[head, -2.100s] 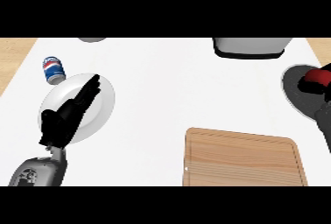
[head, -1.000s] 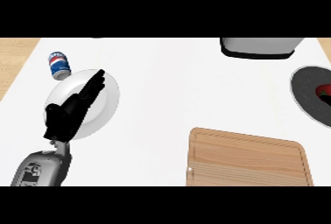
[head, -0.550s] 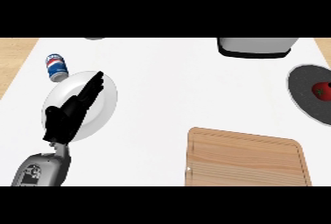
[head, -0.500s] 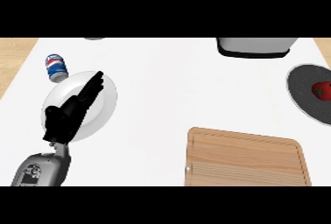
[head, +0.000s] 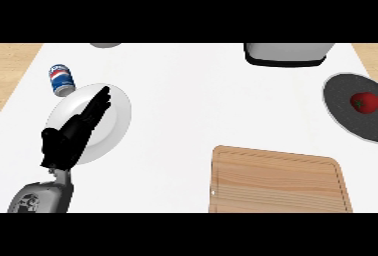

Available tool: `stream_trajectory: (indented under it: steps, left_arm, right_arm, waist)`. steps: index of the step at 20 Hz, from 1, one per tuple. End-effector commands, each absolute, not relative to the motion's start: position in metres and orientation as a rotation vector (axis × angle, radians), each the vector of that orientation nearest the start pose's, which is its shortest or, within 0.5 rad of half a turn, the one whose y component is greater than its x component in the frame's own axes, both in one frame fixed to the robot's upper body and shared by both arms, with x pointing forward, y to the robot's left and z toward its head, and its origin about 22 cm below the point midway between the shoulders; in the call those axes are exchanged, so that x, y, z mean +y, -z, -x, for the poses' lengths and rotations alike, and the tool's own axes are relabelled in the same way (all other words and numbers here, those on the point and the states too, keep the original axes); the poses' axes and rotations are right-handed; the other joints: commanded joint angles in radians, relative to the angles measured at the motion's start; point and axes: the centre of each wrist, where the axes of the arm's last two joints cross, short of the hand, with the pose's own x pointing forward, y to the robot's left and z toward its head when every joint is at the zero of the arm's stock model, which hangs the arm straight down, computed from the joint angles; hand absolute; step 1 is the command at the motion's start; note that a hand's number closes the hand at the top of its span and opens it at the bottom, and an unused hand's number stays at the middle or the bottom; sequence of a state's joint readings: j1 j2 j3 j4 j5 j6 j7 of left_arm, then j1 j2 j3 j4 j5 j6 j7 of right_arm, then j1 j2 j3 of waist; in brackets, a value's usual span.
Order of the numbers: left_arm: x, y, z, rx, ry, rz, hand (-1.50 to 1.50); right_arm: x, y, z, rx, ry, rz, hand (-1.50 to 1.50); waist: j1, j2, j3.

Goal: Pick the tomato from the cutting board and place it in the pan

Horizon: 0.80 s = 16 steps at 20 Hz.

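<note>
Tomato (head: 363,101) lies in the pan (head: 341,114) at the far right of the bench (head: 207,100), off the board (head: 277,180). The placing looks done. Left robot hand (head: 74,132) rests with straight fingers, holding nothing, over the plate (head: 118,115); right one is out of view. Next needs only a check.

White plate (head: 114,122) lying flat right beneath the left hand (head: 70,137), on the white counter (head: 199,105). Blue soda can (head: 61,79) on its side off to the left of that hand's fingertips. White, dark-based appliance (head: 286,53) far off to the right, cut by the top edge
</note>
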State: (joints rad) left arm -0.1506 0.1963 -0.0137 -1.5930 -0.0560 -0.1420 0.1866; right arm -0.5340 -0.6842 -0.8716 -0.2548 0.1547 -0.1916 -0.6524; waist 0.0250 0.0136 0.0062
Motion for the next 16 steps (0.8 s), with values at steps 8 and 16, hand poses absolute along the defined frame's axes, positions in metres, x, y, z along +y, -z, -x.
stream_trajectory:
  steps: [8,16]
  left_arm:
    - [0.244,-0.044,-0.272,-1.508,0.349,-0.101,0.0]
    - [0.24,-0.034,-0.278,-1.493,0.346,-0.099,0.0]
  right_arm:
    - [-0.511,0.06,-0.206,-1.633,0.434,0.942,-1.5]
    - [-0.495,0.08,-0.195,-1.663,0.417,0.918,-1.5]
  waist:
    - [-0.013,-0.009,-0.003]
    - [-0.024,-0.012,-0.006]
